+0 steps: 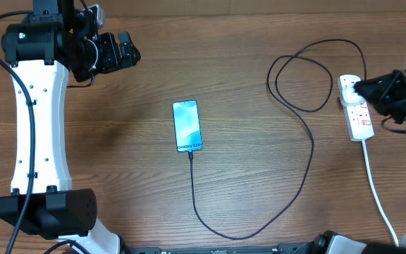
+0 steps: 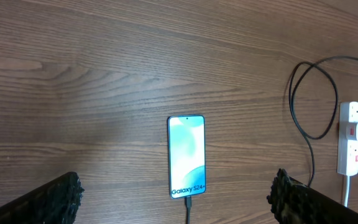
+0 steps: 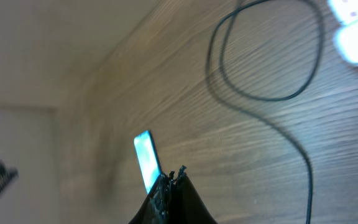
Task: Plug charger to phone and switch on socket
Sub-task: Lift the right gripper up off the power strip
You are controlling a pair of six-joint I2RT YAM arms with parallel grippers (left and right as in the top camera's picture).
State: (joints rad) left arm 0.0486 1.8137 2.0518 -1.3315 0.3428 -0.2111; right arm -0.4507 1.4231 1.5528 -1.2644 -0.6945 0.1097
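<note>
The phone (image 1: 187, 125) lies flat mid-table, light blue screen up, with the charger cable (image 1: 298, 187) plugged into its bottom edge. The cable loops right and back to a white plug in the white socket strip (image 1: 358, 113) at the far right. My left gripper (image 1: 122, 51) is open and empty, high at the back left; its view shows the phone (image 2: 186, 155) and the socket (image 2: 350, 138). My right gripper (image 1: 366, 88) is shut and empty, high above the table. The right wrist view shows the shut fingertips (image 3: 171, 177), the phone (image 3: 146, 158) and the cable (image 3: 272, 96).
The socket's white cord (image 1: 380, 194) runs toward the front right edge of the wooden table. The left arm's white links and base (image 1: 41, 141) stand along the left side.
</note>
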